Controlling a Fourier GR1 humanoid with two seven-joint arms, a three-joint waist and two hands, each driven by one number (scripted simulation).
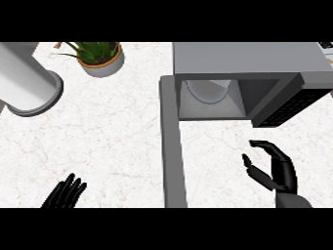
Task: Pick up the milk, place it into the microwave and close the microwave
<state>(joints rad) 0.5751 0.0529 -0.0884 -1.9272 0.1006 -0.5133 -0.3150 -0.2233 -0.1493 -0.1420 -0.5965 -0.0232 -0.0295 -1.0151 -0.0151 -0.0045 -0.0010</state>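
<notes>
The grey microwave stands at the back right with its cavity open toward me. Inside the cavity lies a round glass turntable plate; its far edge is hidden by the microwave's roof. The open door runs as a long grey strip from the cavity's left side down toward me. My right hand is open over the counter in front of the microwave, to the right of the door, holding nothing. My left hand rests open at the lower left edge, fingers up.
A large white cylinder on a grey base stands at the back left. A potted plant sits behind the counter's middle. A dark meshed panel juts from the microwave's right front. White marble counter lies between the hands.
</notes>
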